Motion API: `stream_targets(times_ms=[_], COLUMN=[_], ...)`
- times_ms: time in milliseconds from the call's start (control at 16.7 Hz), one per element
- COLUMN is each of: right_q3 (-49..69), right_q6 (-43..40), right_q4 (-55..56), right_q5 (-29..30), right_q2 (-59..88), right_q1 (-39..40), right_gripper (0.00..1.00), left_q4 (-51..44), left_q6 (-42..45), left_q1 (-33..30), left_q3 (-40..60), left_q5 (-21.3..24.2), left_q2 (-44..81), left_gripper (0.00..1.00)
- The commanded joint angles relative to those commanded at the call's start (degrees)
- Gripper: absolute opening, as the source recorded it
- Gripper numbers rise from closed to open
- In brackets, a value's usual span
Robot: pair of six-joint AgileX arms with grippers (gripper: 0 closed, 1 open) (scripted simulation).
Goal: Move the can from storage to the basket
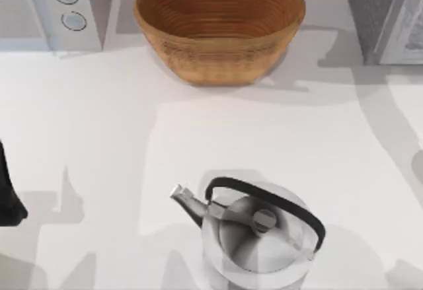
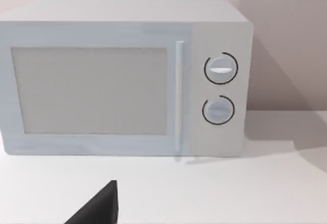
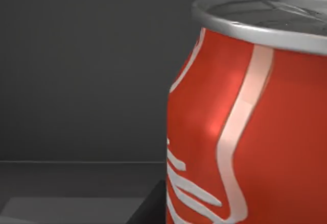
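Observation:
The can stands upright very close in the right wrist view, red with white script and a silver rim, inside a dark grey compartment. A dark part of my right gripper shows low beside the can's side. The tan woven basket sits at the back middle of the table, with nothing in it. My left arm is parked at the table's left edge. In the left wrist view, a dark part of its gripper points toward the microwave.
A white microwave stands at the back left with its door closed. A grey cabinet stands at the back right. A steel kettle with a black handle sits at the front middle.

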Motion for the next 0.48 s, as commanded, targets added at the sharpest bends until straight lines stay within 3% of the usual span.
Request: stream_targets(times_ms=[240,480], right_q3=[-13.24,-36.05], right_q6=[-1.33,-2.51], right_q4=[6.86,15.32], right_q5=[-3.27,-7.46], right_q2=[-12.49,-29.38], right_q1=[-1.67,-4.2], right_gripper=[0.0,0.0], left_q4=[0.0,0.0], left_q6=[0.0,0.0], left_q1=[0.0,0.0], left_q3=[0.0,0.0], left_q5=[0.0,0.0], left_q2=[0.0,0.0], left_gripper=[1.0,1.0])
